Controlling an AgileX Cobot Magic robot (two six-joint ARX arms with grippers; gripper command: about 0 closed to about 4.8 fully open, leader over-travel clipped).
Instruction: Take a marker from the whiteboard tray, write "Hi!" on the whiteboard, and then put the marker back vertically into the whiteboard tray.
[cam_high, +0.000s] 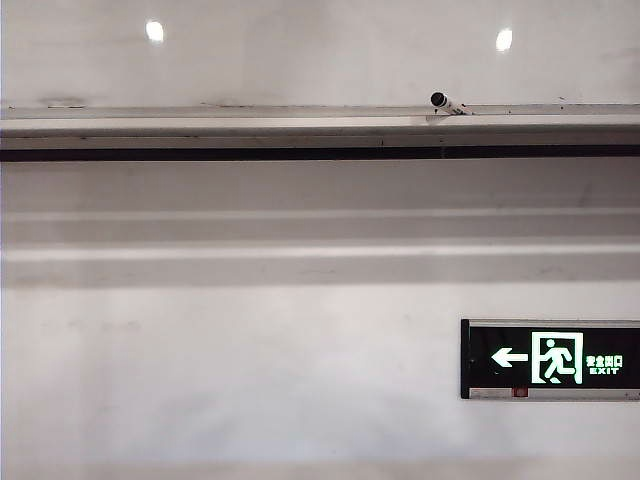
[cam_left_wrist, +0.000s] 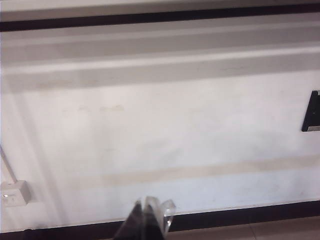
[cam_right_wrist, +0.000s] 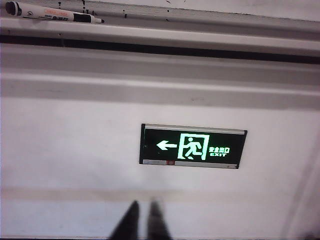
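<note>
The marker (cam_high: 447, 102) lies on the whiteboard tray (cam_high: 250, 112) at upper right of the exterior view, well apart from the closed, empty left pincer (cam_left_wrist: 148, 212) and right pincer (cam_right_wrist: 141, 212).

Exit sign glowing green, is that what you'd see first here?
Yes: the lit exit sign glows low on the wall, at the right. Above it the marker lies on the long whiteboard tray. Both grippers, left and right, hang low, away from the tray.
</note>
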